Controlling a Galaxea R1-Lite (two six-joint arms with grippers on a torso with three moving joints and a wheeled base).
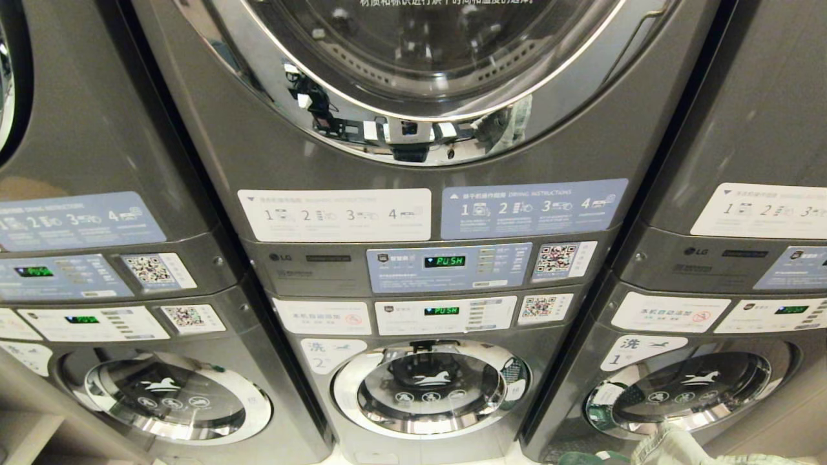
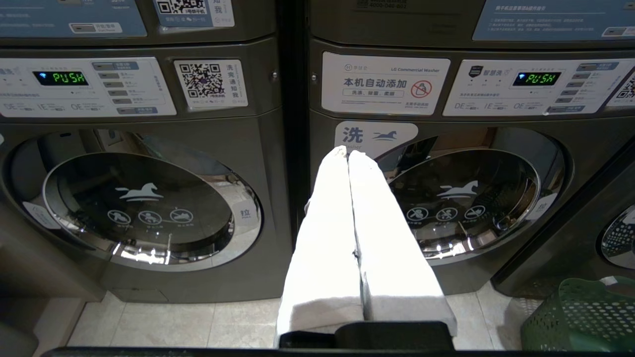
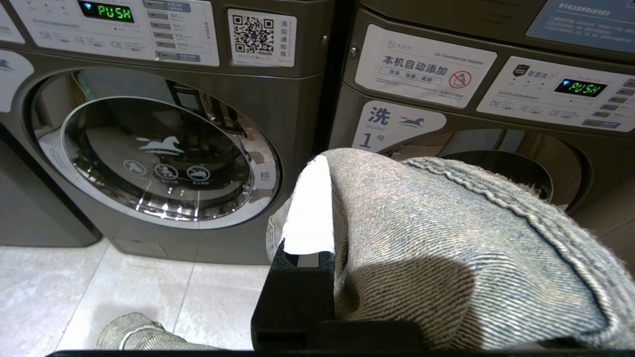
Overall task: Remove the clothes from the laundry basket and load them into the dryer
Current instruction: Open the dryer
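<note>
A: What do you face?
B: You face stacked machines: the dryer point(image 1: 426, 58) on top, a washer point(image 1: 429, 387) under it, both doors closed.
A: And the basket?
B: The green basket point(image 2: 580, 317) sits on the floor at the right.
A: Your claws?
B: Your right claw point(image 3: 327, 198) grips denim clothes point(image 3: 446, 248). Your left claw point(image 2: 349, 153) is closed, empty.
</note>
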